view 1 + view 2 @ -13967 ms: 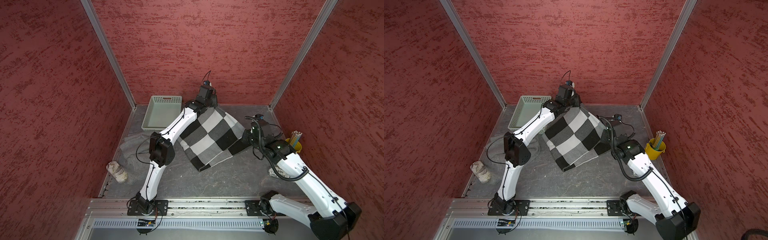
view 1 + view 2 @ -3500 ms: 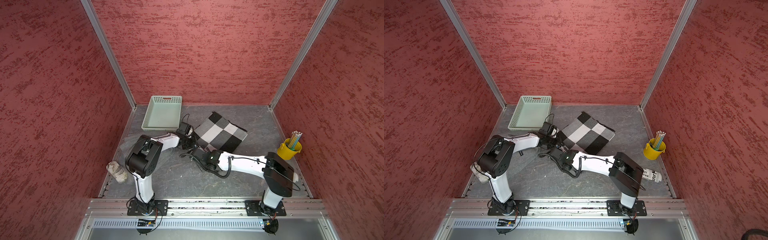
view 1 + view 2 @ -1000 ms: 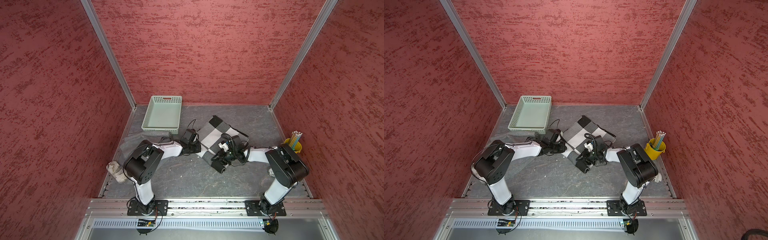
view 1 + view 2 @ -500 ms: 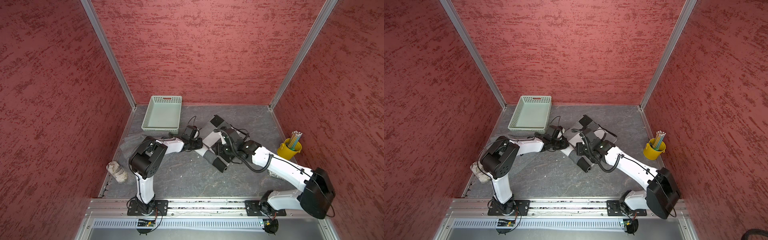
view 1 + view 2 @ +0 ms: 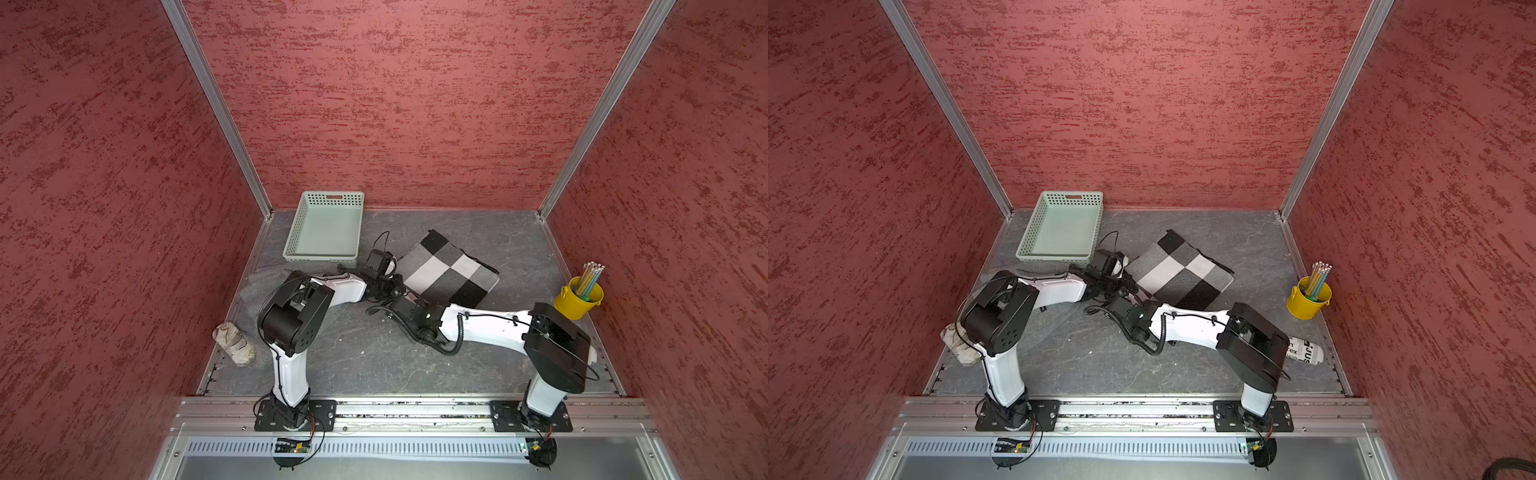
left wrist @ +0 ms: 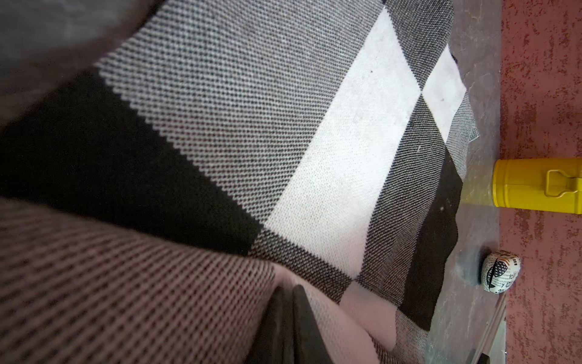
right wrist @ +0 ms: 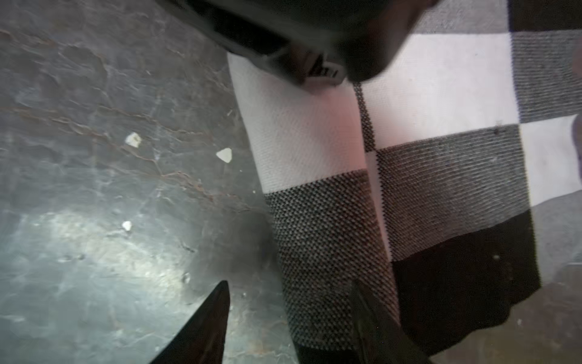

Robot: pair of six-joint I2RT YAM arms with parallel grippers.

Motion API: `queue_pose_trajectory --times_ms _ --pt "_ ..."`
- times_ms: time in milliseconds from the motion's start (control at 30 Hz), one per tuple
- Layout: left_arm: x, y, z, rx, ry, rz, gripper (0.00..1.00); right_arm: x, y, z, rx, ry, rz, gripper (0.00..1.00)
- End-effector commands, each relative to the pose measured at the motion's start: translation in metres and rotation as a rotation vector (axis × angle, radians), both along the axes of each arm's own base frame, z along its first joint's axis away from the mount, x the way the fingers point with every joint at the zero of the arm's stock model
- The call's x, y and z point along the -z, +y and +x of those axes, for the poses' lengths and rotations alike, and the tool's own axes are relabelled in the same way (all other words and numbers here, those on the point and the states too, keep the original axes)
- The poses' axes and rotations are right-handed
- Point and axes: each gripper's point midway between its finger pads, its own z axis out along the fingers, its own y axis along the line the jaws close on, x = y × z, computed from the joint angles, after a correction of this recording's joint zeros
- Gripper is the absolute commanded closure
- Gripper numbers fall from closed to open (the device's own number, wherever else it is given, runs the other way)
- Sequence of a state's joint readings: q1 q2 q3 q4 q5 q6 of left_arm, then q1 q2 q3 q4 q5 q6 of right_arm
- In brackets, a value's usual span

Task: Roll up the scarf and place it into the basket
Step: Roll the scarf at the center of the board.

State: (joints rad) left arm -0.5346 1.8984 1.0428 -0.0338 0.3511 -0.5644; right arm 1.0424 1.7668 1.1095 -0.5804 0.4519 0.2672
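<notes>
**Roll started at the scarf's near edge; basket empty**

Rough red walls close in a grey, stone-veined floor (image 5: 353,361). The scarf (image 5: 451,270), checked black, grey and white, lies folded flat toward the back of the middle. A short roll (image 7: 318,220) is turned up along its near-left edge, and its long axis slants from far left to near right.

Both grippers sit at the roll's left end. The left gripper (image 6: 285,293) has its fingers pressed together on a fold of the cloth. The right gripper (image 7: 289,283) is spread and straddles the roll without closing on it, so the flat cloth lies ahead of it, across the roll's axis. Rolling on would likely mean pushing that way, to the far right.

The basket (image 5: 320,259) stands just beyond the left gripper, so the left arm is the nearer one.

A printed paper wad (image 5: 1304,352) shows "jus"; the rest is too small to read. The yellow bucket (image 5: 579,299) is plain.
</notes>
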Motion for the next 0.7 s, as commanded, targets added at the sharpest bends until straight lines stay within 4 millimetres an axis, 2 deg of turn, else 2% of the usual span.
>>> queue_pose_trajectory --times_ms 0,167,300,367,467,533,567,667 --pt "0.013 0.007 -0.004 -0.003 0.051 0.029 0.88 0.008 -0.013 0.013 0.008 -0.064 -0.075 0.35" --pt "0.004 0.010 0.000 -0.008 0.040 0.018 0.86 0.035 -0.025 0.014 0.032 0.017 -0.056 0.35" --pt "-0.018 0.019 0.010 -0.032 0.007 -0.014 0.82 0.053 -0.036 0.010 0.062 0.089 -0.056 0.37" --pt "-0.034 0.026 0.016 -0.050 -0.023 -0.030 0.78 0.064 -0.042 0.007 0.083 0.130 -0.058 0.43" --pt "-0.062 0.039 0.021 -0.084 -0.080 -0.040 0.74 0.071 -0.043 0.006 0.119 0.166 -0.041 0.65" --pt "-0.077 0.048 0.019 -0.102 -0.118 -0.027 0.73 0.069 -0.038 0.005 0.156 0.193 -0.006 0.78" --pt "-0.083 0.054 0.018 -0.115 -0.138 -0.013 0.72 0.065 -0.028 0.003 0.168 0.227 0.049 0.83" --pt "-0.095 0.065 0.009 -0.140 -0.172 0.004 0.72 0.049 0.006 -0.009 0.198 0.356 0.286 0.87"
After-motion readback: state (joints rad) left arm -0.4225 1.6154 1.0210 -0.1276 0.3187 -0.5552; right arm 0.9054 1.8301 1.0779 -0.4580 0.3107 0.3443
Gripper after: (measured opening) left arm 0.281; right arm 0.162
